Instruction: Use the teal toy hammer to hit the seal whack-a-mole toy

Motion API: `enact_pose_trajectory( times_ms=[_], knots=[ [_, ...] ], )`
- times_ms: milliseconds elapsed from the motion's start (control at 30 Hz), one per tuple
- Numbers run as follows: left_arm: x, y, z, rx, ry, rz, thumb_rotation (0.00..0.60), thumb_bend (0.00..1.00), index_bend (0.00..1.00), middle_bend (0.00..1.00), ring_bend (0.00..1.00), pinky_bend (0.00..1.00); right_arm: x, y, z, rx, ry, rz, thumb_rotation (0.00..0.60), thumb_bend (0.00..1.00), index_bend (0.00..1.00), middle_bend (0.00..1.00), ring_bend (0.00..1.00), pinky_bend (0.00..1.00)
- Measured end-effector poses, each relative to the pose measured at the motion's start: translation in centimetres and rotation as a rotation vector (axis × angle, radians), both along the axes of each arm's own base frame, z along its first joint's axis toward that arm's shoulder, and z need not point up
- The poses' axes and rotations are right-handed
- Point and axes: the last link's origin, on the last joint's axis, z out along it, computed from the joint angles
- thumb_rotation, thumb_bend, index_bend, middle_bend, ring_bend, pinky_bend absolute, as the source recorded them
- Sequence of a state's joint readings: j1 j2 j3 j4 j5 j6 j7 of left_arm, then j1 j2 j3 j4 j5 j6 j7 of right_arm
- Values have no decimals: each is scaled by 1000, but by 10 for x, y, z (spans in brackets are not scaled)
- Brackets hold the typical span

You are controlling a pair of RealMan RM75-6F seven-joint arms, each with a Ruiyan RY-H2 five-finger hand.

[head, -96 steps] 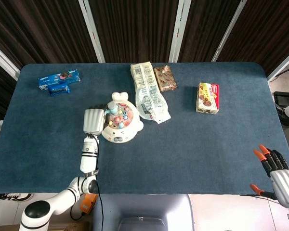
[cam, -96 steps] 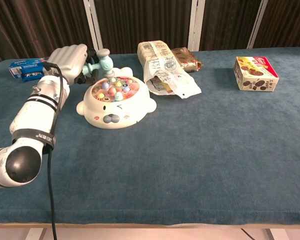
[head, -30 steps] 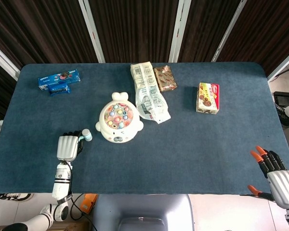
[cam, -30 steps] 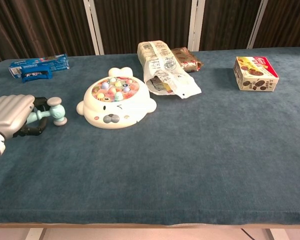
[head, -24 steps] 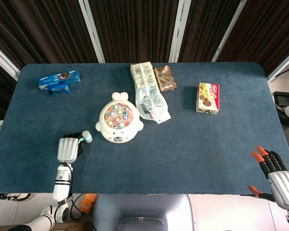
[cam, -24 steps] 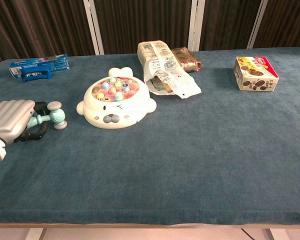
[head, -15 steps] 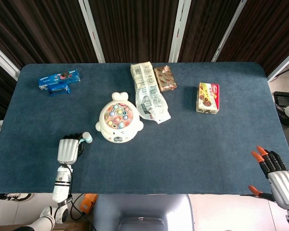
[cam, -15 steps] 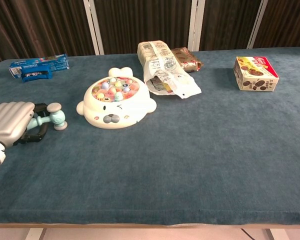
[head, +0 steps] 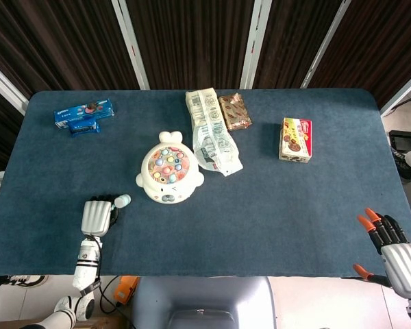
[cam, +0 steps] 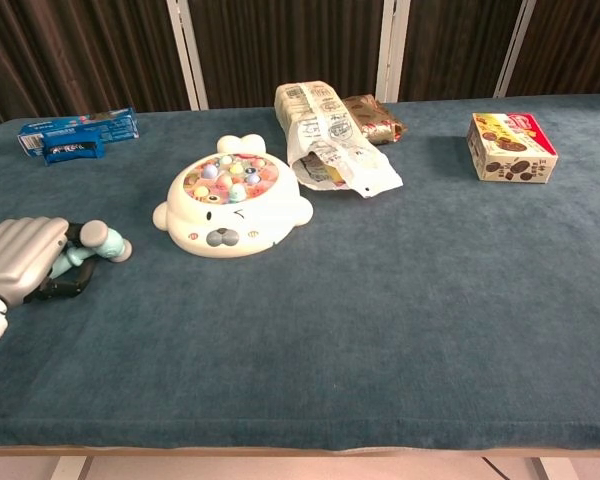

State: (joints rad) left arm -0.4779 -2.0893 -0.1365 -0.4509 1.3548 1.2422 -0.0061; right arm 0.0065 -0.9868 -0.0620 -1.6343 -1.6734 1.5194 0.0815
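Lowered since a moment ago, the left robot hand (cam: 25, 257) grips the teal toy hammer (cam: 98, 243) on the worktop's near-left edge; the seal whack-a-mole toy (cam: 231, 197) lies just right of it. Right robot hand (head: 396, 248) idles open.

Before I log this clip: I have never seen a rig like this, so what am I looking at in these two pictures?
A two-armed robot with humanlike hands works at a blue-covered table. One picture looks down from its head, the other forward from its chest. Its left hand holds the teal toy hammer low by the table. Its right hand waits open off the table's corner. On the cloth lie the seal whack-a-mole toy, blue cookie packs, a pale wrapper bag, a brown snack pack and a biscuit box.
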Motion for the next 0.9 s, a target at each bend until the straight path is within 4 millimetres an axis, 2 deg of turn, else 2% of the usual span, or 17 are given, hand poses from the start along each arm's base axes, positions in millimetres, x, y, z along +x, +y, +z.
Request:
enact_pose_trajectory(
  times_ms=[167, 433, 700, 900],
  knots=[
    [0, 0, 1, -7, 3, -10, 600, 472, 523, 539, 543, 703, 0, 0, 0, 2, 0, 0, 600, 299, 0, 0, 0, 0],
    [0, 2, 3, -15, -33, -5, 600, 462, 467, 502, 489, 618, 0, 0, -2, 6, 4, 0, 600, 299, 0, 0, 0, 0],
    [-1, 5, 5, -42, -52, 11, 600, 445, 433, 480, 466, 578, 0, -1, -2, 5, 5, -2, 600, 299, 0, 0, 0, 0],
    [-1, 6, 7, -46, -64, 11, 600, 435, 376, 437, 399, 484, 0, -1, -2, 7, 6, -2, 600, 299, 0, 0, 0, 0]
  ],
)
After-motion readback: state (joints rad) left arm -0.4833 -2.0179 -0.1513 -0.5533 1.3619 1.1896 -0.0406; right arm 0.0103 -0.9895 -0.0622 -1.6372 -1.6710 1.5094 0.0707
